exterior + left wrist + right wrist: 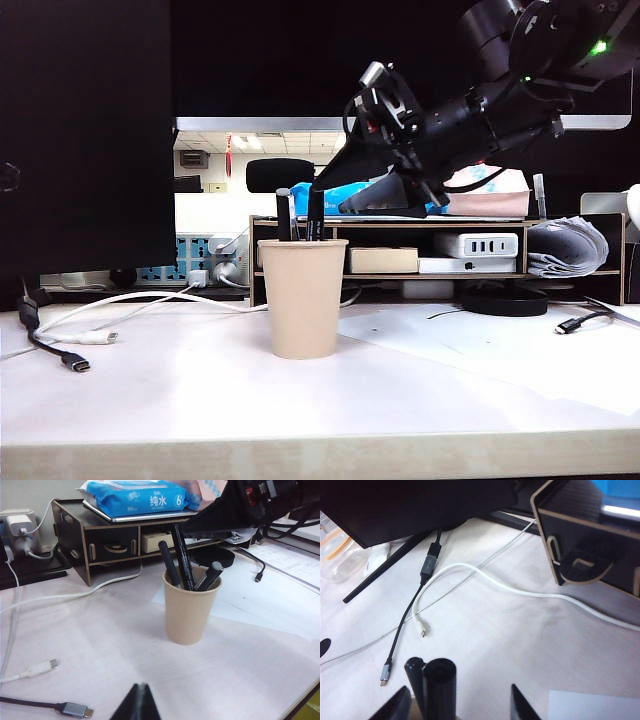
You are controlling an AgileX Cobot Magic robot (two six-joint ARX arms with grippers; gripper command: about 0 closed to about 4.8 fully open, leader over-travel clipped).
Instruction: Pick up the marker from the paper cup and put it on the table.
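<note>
So basically nothing's ticked off yet. The table (180, 390) is a big white desk top with a pale wood front edge, and the only task thing sitting on it is the paper cup (303, 298), roughly mid-width and a bit back from the front edge. No marker lying loose on the tabletop anywhere I can see.

Along the back edge there's a dark wooden organiser shelf (440, 258) with a blue pack of wipes (135, 499) on top. Toward the left edge, a white cable (130, 300) and a black USB cable (55, 352) trail about.

The right gripper (330, 195) hangs in the air above and slightly behind the cup's rim, coming in from the right side. Its jaws are about half open with nothing between them; from its wrist camera the two fingertips sit either side of the pen tops just below.

The marker (184, 562) is in the cup, upright and leaning a little, white lettering on the barrel, sharing the cup with a slim black pen (169, 564) and a dark marker with a rounded cap (212, 574).

The left gripper (137, 702) is parked well away, near the front-left of the table. I only see a dark tip, which looks pinched together, but I can't tell.

So left to do, by my reckoning: drop down, pinch the right barrel, lift it clear, lay it on the tabletop.
</note>
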